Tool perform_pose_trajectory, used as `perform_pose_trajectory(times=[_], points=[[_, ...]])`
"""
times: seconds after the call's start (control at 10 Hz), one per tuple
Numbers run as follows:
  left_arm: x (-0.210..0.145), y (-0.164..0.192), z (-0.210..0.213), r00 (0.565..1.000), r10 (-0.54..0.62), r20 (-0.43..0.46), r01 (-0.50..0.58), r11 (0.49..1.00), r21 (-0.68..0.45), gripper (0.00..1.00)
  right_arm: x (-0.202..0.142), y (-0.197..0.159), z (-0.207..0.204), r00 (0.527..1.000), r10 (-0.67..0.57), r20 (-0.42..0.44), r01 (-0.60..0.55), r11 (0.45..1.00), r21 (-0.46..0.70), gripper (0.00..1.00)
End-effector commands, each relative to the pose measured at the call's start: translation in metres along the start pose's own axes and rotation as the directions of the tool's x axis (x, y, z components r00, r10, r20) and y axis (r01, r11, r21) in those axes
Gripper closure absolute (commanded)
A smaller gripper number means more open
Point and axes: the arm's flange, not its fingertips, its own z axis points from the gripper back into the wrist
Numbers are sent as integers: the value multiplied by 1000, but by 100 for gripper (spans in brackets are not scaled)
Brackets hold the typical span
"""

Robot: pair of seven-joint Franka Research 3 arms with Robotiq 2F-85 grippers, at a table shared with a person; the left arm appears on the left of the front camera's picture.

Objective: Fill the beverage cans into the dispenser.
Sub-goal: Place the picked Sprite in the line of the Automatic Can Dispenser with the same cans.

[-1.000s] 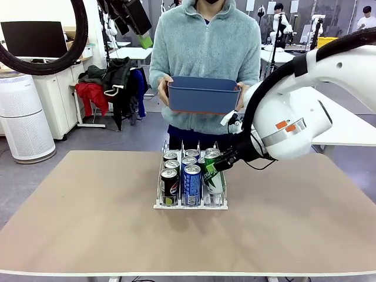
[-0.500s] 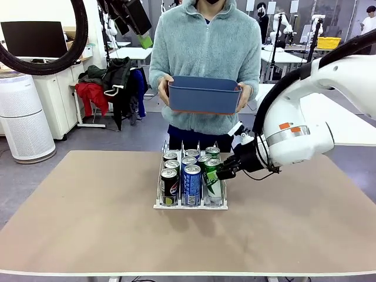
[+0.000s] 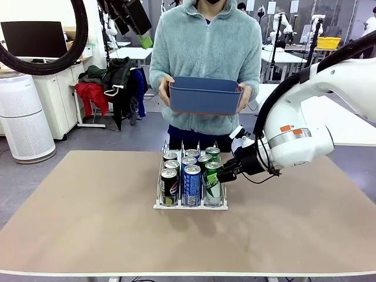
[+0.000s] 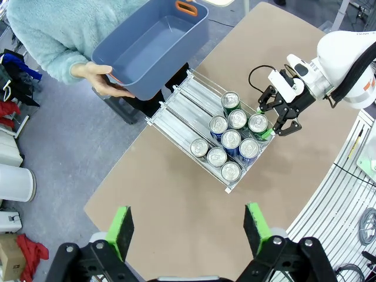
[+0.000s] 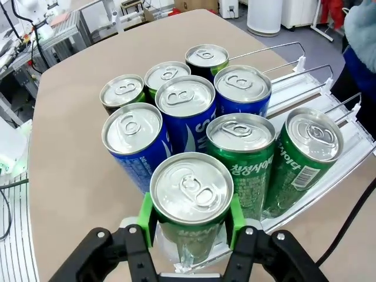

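The right gripper [image 3: 226,172] is clamped on a green can [image 3: 212,181], green pads seen pressed on both sides of the can just under its rim in the right wrist view [image 5: 191,214]. Compared with a second ago, the can has been brought from a tilted pose above the rack to upright at the near end of the right lane, and the arm has been lowered a little. Judged from this, the can is seated or nearly so, and release looks like the next step.

The left gripper [image 4: 188,226] is held high above the table [image 4: 176,229] with its jaws wide and nothing between them.

The dispenser [image 3: 161,202] sits mid-table, slightly toward the far side, in front of a person holding a blue bin [image 3: 204,95]; the bin is seen empty from above [image 4: 154,44].

Nine cans are counted in the rack: black ones in the left lane, blue in the middle, green in the right, all upright with silver tops and packed touching toward the near lip. The far part of the lanes [image 4: 188,103] is bare. With the bin empty, the fill appears close to finished.
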Motion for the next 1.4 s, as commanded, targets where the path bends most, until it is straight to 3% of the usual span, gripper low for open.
perform_pose_trajectory(times=[0.0, 0.3, 0.4, 0.7, 0.8, 1.3], points=[[-1, 1, 2, 1000, -7, -10, 7, 1000, -4, 0, -1, -1, 0, 1000, -11, 11, 11, 1000, -2, 42], [-1, 1, 2, 1000, -7, -10, 7, 1000, -4, 0, -1, -1, 0, 1000, -11, 11, 11, 1000, -2, 42], [-1, 1, 2, 1000, -7, -10, 7, 1000, -4, 0, 1, 0, 0, 1000, 1, 1, -1, 1000, 1, 36], [-1, 1, 2, 1000, -7, -10, 7, 1000, -4, 0, 15, 11, 16, 998, -21, -66, 22, 1000, 14, 4], [-1, 1, 2, 1000, -7, -10, 7, 1000, -4, 0, 21, 17, 21, 995, -54, -85, 55, 998, 13, 0], [-1, 1, 2, 1000, -7, -10, 7, 1000, -4, 0, 61, 26, 55, 978, -85, -191, 100, 992, 70, 0]])
